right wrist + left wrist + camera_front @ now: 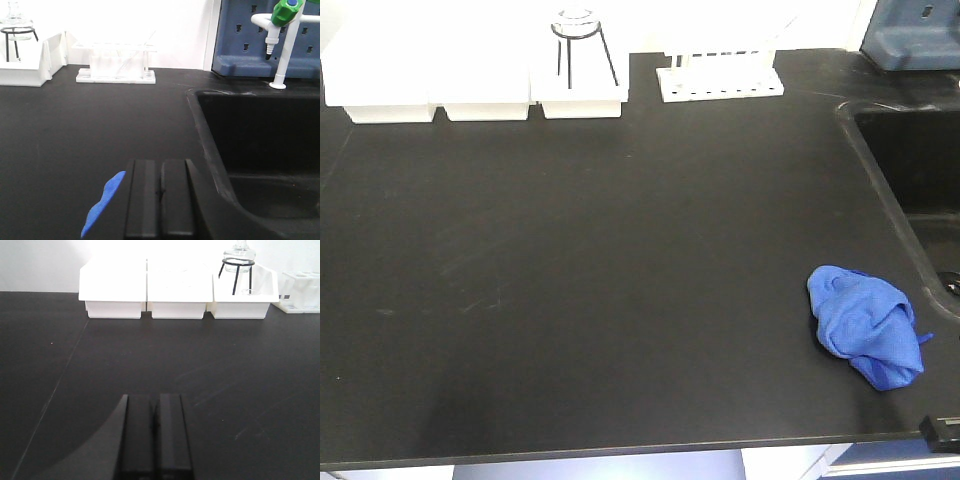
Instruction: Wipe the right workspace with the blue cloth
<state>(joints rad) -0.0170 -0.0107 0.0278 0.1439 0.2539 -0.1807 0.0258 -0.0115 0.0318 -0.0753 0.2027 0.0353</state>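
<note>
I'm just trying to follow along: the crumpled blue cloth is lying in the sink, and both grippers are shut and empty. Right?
Not quite. The front view shows the cloth on the benchtop, just left of the sink, not in it. It is crumpled, and the left gripper and right gripper are shut and empty.

blue cloth (102, 205) mostly hidden behind right claw (161, 167) in right wrist view, one edge showing, cut by bottom edge. sink (920, 170) cropped at right edge of front view. flask (576, 22) cropped at top; white trays (430, 70) washed out by glare. small black object (942, 432) at lower right corner cropped, unidentifiable. left claw (155, 402) base out of frame.
</note>
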